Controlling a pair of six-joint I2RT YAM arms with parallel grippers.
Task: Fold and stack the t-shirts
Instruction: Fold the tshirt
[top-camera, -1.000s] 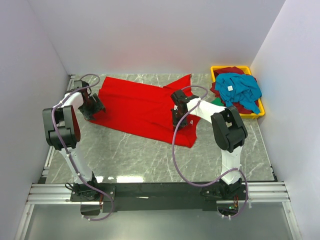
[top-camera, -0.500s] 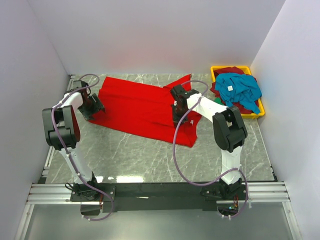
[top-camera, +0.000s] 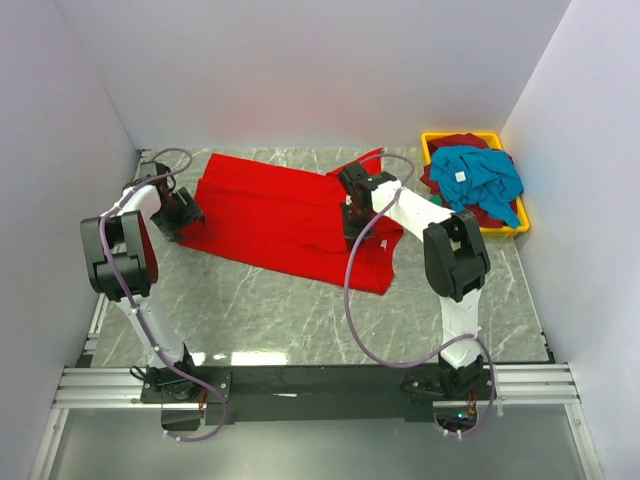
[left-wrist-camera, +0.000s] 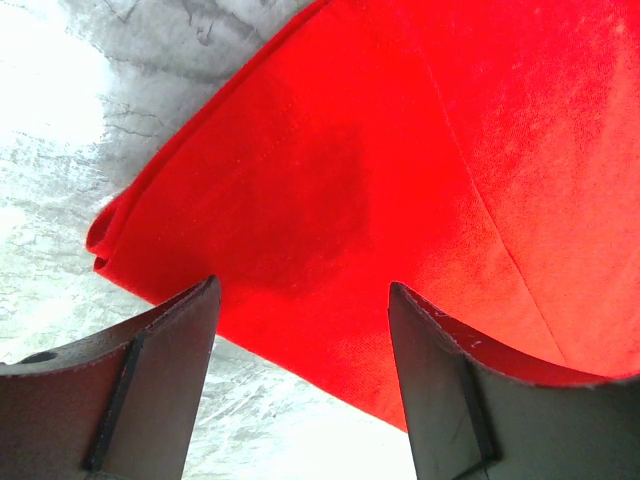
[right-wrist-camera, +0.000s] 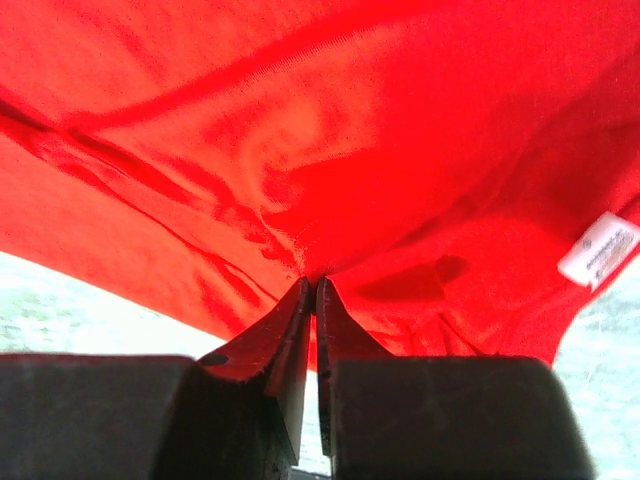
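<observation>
The large red t-shirt (top-camera: 280, 215) lies spread on the marble table, its right part bunched. My right gripper (top-camera: 352, 205) is shut on a pinch of the red cloth (right-wrist-camera: 330, 200) near its right side; a white tag (right-wrist-camera: 598, 248) shows in the right wrist view. My left gripper (top-camera: 185, 215) is open at the shirt's left corner, its fingers (left-wrist-camera: 160, 380) straddling the red hem (left-wrist-camera: 320, 230) just above the table. A teal-blue t-shirt (top-camera: 478, 178) with a white tag lies on a dark maroon one (top-camera: 462, 143) in the bin; a bit of green (top-camera: 434, 203) shows beside it.
The yellow bin (top-camera: 512, 228) stands at the back right against the right wall. White walls close in the table at the back and both sides. Bare marble (top-camera: 280, 310) lies in front of the shirt. Purple cables loop from both arms.
My right gripper has moved toward the back with the red cloth pinched, dragging the shirt's right part along. My left gripper has shifted slightly toward the back-left.
</observation>
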